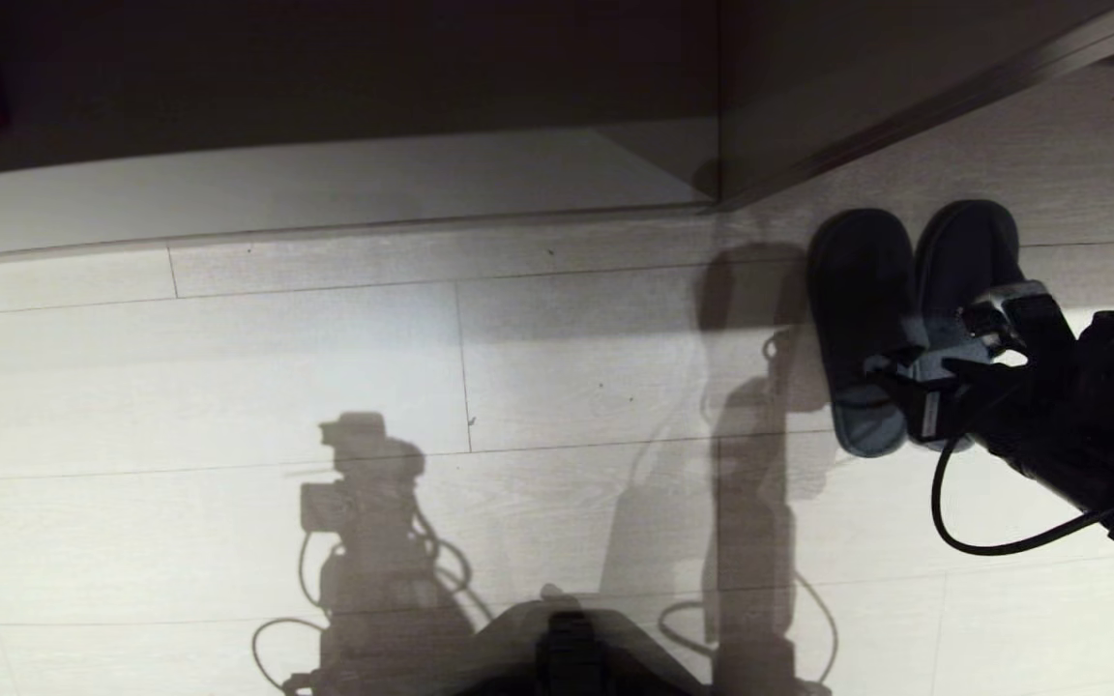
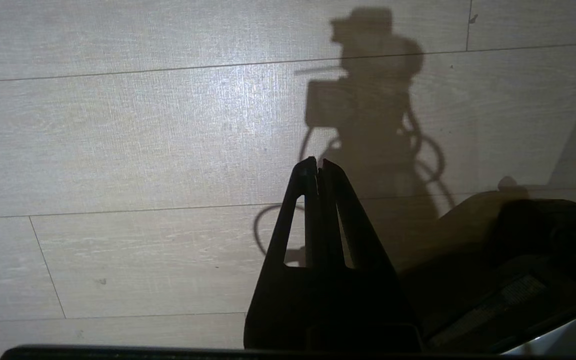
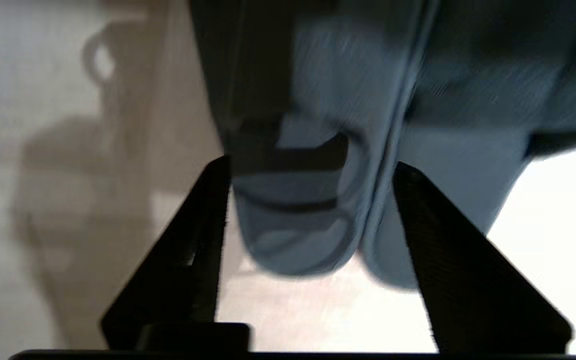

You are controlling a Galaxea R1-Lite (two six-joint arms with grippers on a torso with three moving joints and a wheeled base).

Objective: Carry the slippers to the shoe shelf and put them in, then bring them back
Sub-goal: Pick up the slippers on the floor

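My right claw [image 3: 310, 167] gapes over the slippers' [image 1: 862, 319] heels, my wrist hiding their right edge; left claw [image 2: 317, 165] shut.

Your right gripper [image 3: 310, 200] reaches out low with its two fingers spread apart. Your left gripper [image 2: 317, 167] hangs pinched together.
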